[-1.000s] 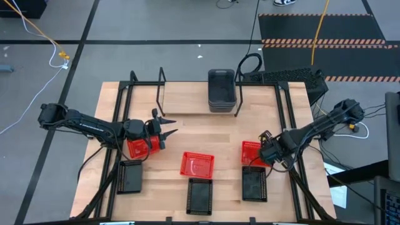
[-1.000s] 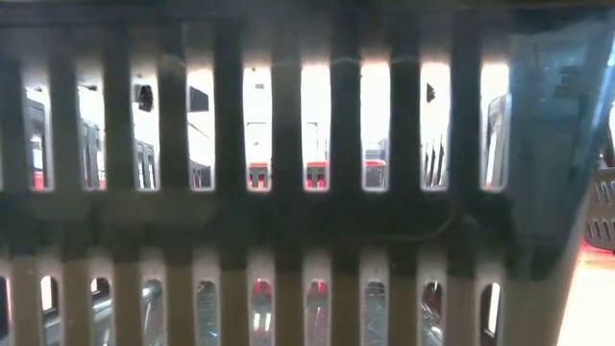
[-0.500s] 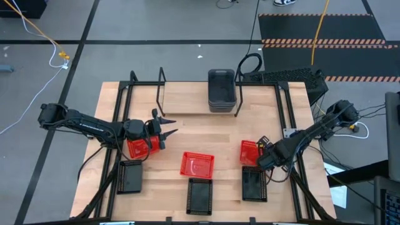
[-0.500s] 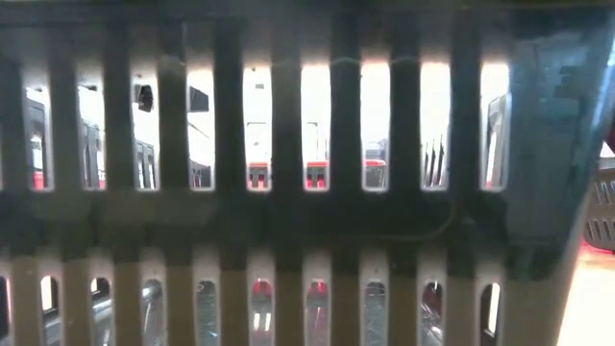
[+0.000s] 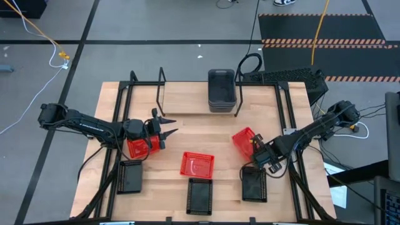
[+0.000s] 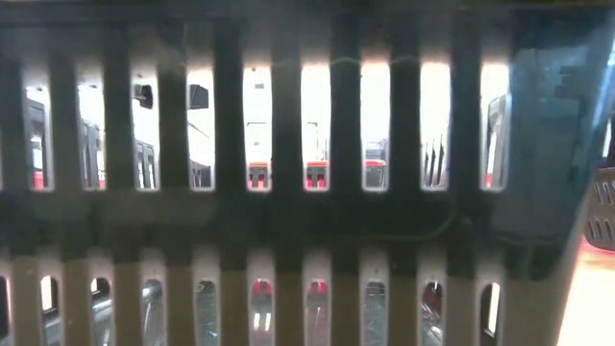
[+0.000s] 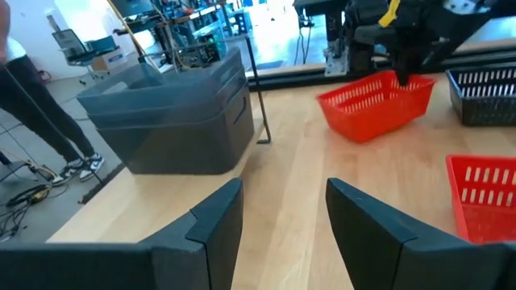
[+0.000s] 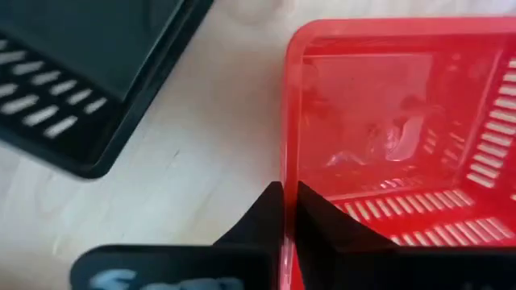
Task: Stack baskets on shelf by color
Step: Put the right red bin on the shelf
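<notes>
The right gripper is clamped on the rim of a red basket, which is tilted, at about 4 o'clock from the table centre. The left gripper, at 9 o'clock, has its fingers apart. The stacked grey baskets sit at 12 o'clock.

The table is topped with pale, matt wood showing fine grain. The red basket is moulded in glossy slotted plastic; the grey stack is of smooth, duller plastic. Thin black metal frames the sides of the wooden shelf.
</notes>
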Robot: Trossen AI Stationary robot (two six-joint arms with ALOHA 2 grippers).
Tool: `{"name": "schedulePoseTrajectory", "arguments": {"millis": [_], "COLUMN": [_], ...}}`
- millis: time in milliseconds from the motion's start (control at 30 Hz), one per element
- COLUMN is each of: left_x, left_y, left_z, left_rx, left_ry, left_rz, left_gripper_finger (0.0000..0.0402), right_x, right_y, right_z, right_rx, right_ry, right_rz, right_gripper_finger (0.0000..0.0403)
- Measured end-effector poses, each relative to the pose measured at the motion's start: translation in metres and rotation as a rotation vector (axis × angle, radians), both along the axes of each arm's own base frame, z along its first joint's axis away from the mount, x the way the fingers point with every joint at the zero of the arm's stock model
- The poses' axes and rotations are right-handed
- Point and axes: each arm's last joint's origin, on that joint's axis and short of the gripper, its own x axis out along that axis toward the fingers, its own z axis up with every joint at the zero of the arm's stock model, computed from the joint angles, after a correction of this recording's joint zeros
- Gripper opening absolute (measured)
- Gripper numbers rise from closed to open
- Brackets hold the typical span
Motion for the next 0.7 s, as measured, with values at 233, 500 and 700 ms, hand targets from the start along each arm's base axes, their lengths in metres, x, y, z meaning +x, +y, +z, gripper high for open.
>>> {"name": "schedulePoseTrajectory", "arguments": {"millis": [233,500,700], "left_x": [0.0,-0.004,-0.009], "left_y": [-0.008,-0.022,-0.028], "left_z": [-0.001,-0.004,0.001], "left_rx": [-0.071,-0.037,-0.002], "left_ry": [-0.008,0.026,0.01], "left_rz": [-0.029,-0.002,-0.011], "left_gripper_finger": [0.0181,0.0181,0.0181], "right_x": [0.024,0.062,0.081], "right_y": [-0.001,-0.017,-0.044], "right_z": [0.024,0.087,0.105], "right_rx": [0.094,0.271,0.391], "right_ry": [-0.216,-0.504,-0.619], "right_rz": [-0.018,-0.382,-0.539], "right_gripper_finger": [0.0006,0.0007,0.0006]}}
